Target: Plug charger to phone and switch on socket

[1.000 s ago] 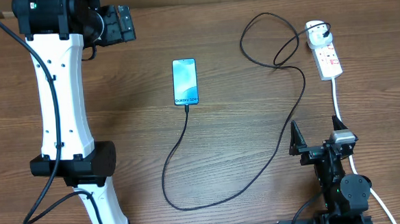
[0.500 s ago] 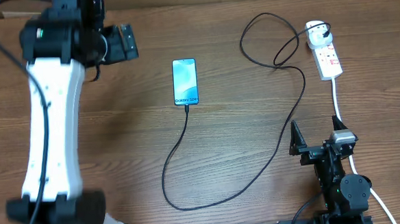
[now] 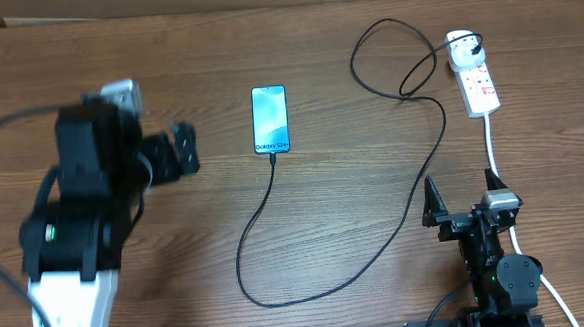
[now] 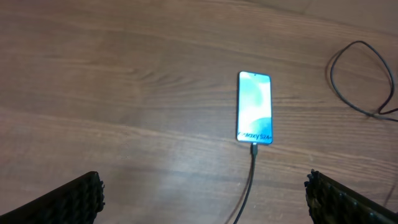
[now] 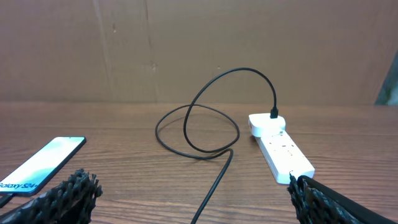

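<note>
The phone (image 3: 271,119) lies flat mid-table, teal screen up, with the charger's connector tip in its near end (image 3: 272,156). It also shows in the left wrist view (image 4: 255,107) and the right wrist view (image 5: 38,165). The charger cable (image 3: 414,202) loops across the table to the white plug head on the socket (image 3: 476,79), which the right wrist view (image 5: 283,149) also shows. My left gripper (image 3: 184,150) is open and empty, left of the phone. My right gripper (image 3: 461,203) is open and empty near the front edge, beside the thick white cord (image 3: 494,153).
A cardboard wall (image 5: 199,43) stands behind the table's far edge. The cable's loop (image 3: 392,58) lies at the back right, just left of the socket.
My left arm has pulled back toward the front and its gripper has moved down the table, away from the far edge. The right arm, phone and cable have not moved.
</note>
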